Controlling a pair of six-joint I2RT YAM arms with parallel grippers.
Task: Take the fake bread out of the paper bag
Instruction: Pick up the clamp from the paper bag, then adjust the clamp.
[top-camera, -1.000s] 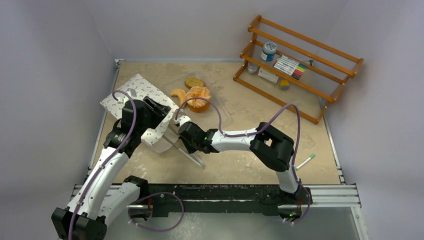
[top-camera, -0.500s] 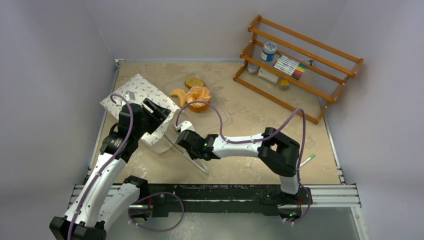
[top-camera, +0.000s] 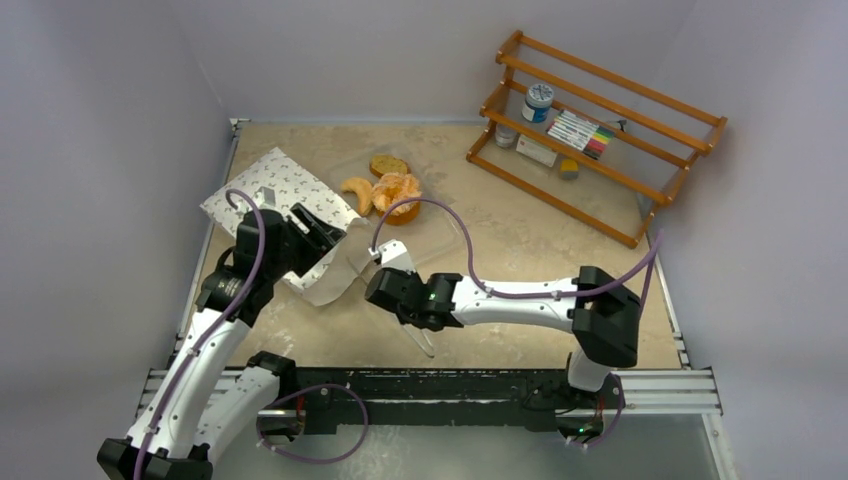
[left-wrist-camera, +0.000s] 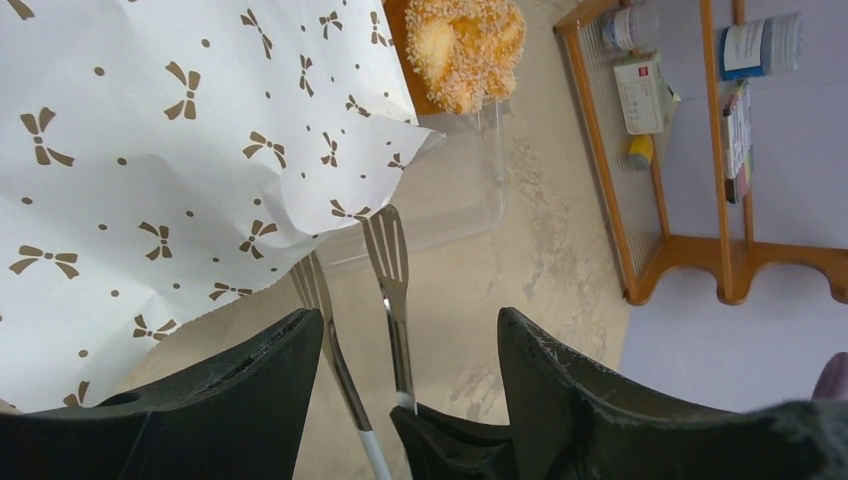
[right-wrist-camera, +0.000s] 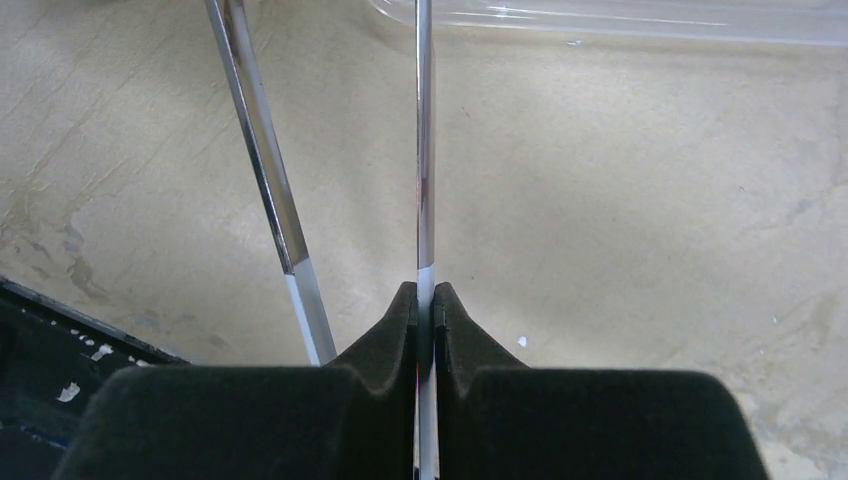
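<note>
The white paper bag (top-camera: 275, 185) (left-wrist-camera: 150, 150), printed with small brown bows, lies at the left of the table, its near end curled up. Fake bread sits outside it: an orange croissant (top-camera: 388, 192), a brown slice (top-camera: 388, 165) and a crumbed pastry (left-wrist-camera: 465, 45), on a clear tray (left-wrist-camera: 455, 215). My right gripper (top-camera: 388, 288) (right-wrist-camera: 424, 292) is shut on one arm of the metal tongs (right-wrist-camera: 424, 150) (left-wrist-camera: 390, 270), low over the table in front of the bag's mouth. My left gripper (top-camera: 315, 225) (left-wrist-camera: 405, 320) hangs open above the bag's edge and the tong tips, holding nothing.
A wooden rack (top-camera: 600, 130) with a jar, boxes and markers stands at the back right. A green-capped pen (top-camera: 610, 322) lies near the right edge. The black rail (top-camera: 450, 385) runs along the near edge.
The right arm has drawn the tongs back from the bag toward the near edge, closing a little tighter on them. The left jaws have opened wider and shifted slightly.
</note>
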